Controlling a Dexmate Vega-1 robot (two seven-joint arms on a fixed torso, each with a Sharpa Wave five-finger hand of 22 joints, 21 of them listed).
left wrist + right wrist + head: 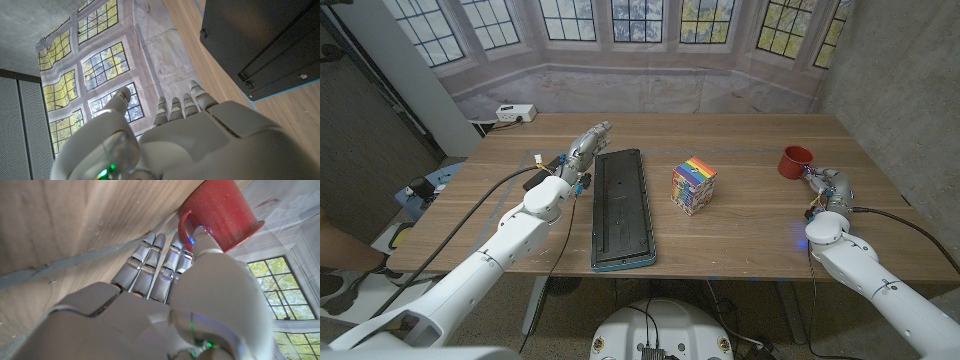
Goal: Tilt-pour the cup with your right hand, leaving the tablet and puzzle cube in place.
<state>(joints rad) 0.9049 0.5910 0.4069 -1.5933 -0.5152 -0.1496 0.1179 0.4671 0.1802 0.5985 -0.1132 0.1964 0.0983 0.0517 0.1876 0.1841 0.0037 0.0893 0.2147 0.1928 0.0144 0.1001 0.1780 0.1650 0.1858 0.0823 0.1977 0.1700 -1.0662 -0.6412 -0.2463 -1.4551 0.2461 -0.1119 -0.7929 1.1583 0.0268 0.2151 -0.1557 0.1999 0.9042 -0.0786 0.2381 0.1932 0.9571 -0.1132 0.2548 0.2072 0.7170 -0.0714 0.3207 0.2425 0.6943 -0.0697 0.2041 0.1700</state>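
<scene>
Red cup upright at table's 2 o'clock, handle facing right hand. Hand empty, fingers partly curled, tips at the handle, not gripping. Looks rigid enamel, light, slick: hook handle or wrap body, tilt slowly.

Tablet lying centre-left on table, my left hand just beside its far left corner. Puzzle cube right of tablet. Cup far right, my right hand just before it.
</scene>
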